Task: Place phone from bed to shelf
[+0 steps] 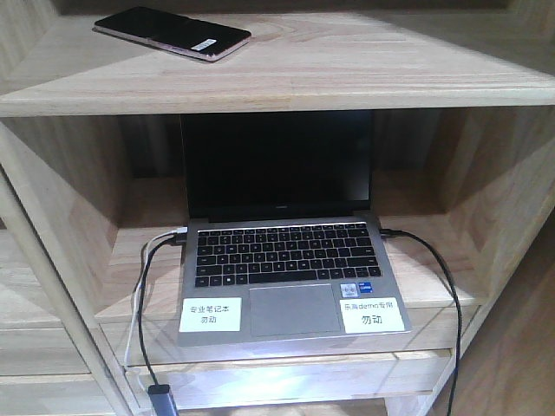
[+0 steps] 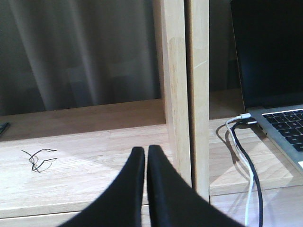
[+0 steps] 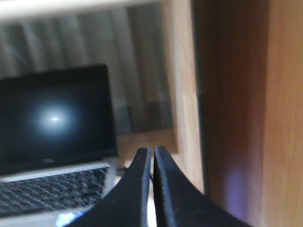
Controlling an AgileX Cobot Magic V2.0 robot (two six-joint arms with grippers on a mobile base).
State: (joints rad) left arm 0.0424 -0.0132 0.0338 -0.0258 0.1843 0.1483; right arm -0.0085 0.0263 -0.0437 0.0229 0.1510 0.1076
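Observation:
The phone [image 1: 172,33], a glossy black slab with a pinkish rim and a small white sticker, lies flat on the upper board of the pale wooden shelf [image 1: 347,69], toward its left. No gripper touches it. My left gripper [image 2: 146,150] is shut with nothing between its fingers, hovering over a lower shelf board left of a wooden upright [image 2: 184,94]. Shut and empty too, my right gripper [image 3: 152,151] sits near the laptop's right side, beside a shelf side wall [image 3: 184,85]. The bed is out of view.
An open grey laptop [image 1: 286,269] with two white labels fills the middle compartment. A black cable [image 1: 434,277] runs from its right side, and white and black cables [image 2: 246,165] from its left. A small tangle of dark wire [image 2: 38,158] lies on the left board.

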